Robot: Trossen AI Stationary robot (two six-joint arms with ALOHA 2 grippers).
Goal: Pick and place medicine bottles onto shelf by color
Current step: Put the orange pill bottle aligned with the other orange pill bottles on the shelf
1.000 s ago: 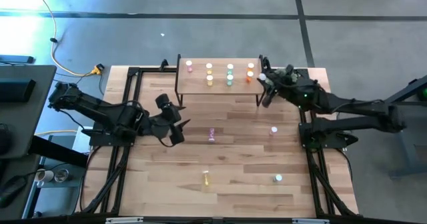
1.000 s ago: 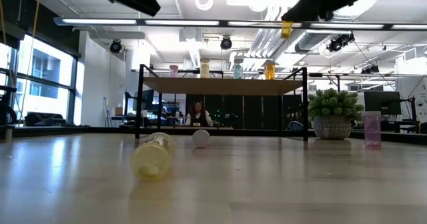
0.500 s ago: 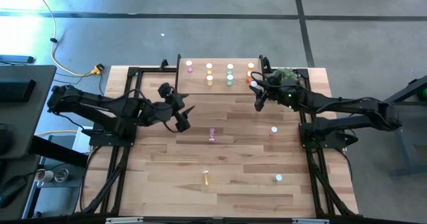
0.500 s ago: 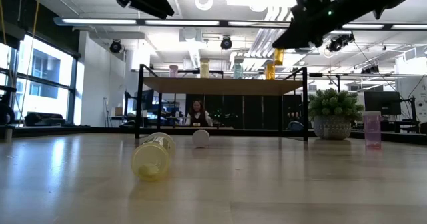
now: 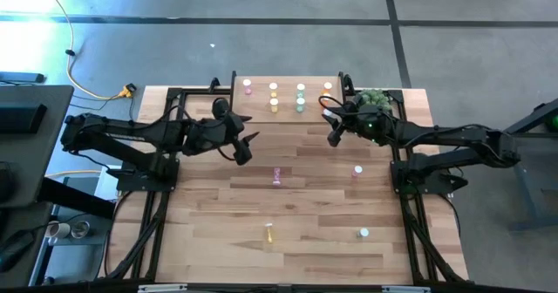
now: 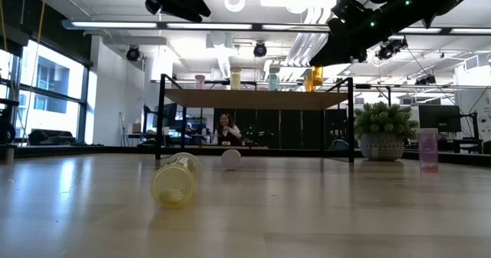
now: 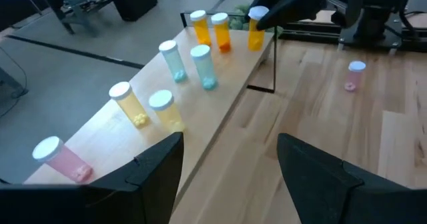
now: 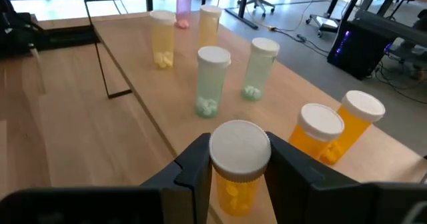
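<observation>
Right end effector [image 8: 240,177] pinches an orange bottle [image 8: 239,167] by its sides, white cap up, upright, at the shelf's [image 5: 261,110] right end. Beside it on the shelf stand two more orange bottles [image 8: 337,131], then two green bottles [image 8: 230,77], two yellow bottles [image 8: 183,31] and one pink bottle [image 8: 181,1] at the far end, all upright, in pairs by colour.

Left end effector [image 5: 244,146] hangs above the table [image 5: 305,241] just in front of the shelf's left part, fingers [image 7: 157,164] spread wide, nothing between them.

Loose bottles on the table: a pink one [image 5: 277,176] lying near the middle, a pink one [image 5: 357,170] upright toward the right, a yellow one [image 5: 268,234] on its side nearer the front, a green one [image 5: 363,234] upright at front right.

A potted plant [image 6: 381,131] sits beside the shelf's right end. A person [image 6: 227,127] is visible in the room behind.
</observation>
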